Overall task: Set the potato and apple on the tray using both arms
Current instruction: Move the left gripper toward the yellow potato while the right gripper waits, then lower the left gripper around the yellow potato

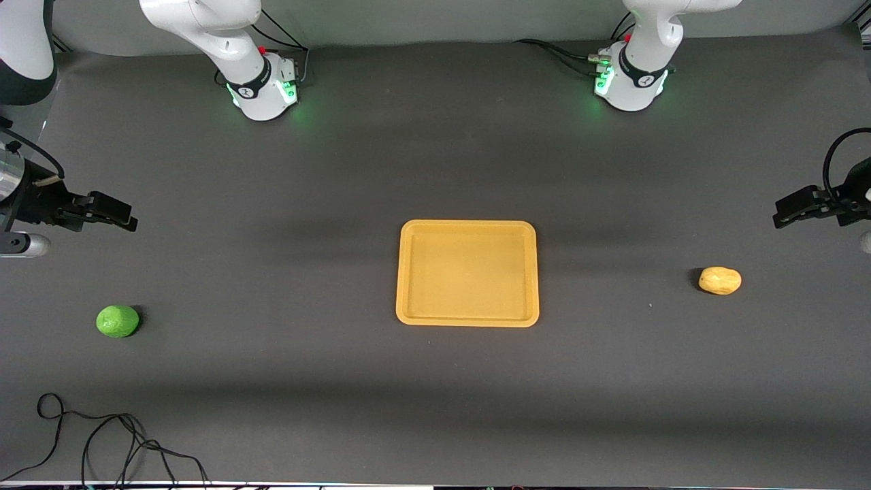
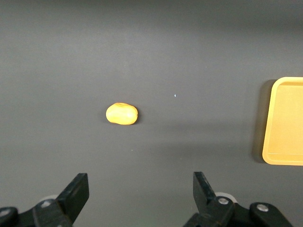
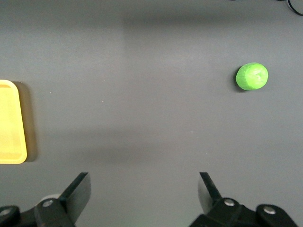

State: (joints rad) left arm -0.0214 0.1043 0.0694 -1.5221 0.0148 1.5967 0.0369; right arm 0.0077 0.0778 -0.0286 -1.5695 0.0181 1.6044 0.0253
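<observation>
The orange-yellow tray (image 1: 467, 313) lies empty mid-table. The yellow-tan potato (image 1: 720, 280) lies on the mat toward the left arm's end; it also shows in the left wrist view (image 2: 122, 114). The green apple (image 1: 118, 320) lies toward the right arm's end, also in the right wrist view (image 3: 252, 76). My left gripper (image 1: 782, 216) hangs open and empty above the mat near the potato (image 2: 140, 185). My right gripper (image 1: 126, 216) hangs open and empty above the mat near the apple (image 3: 144, 187). The tray's edge shows in both wrist views (image 2: 284, 123) (image 3: 9, 123).
A black cable (image 1: 102, 442) lies looped at the table's front edge, toward the right arm's end. The two arm bases (image 1: 265, 92) (image 1: 629, 85) stand at the back of the dark mat.
</observation>
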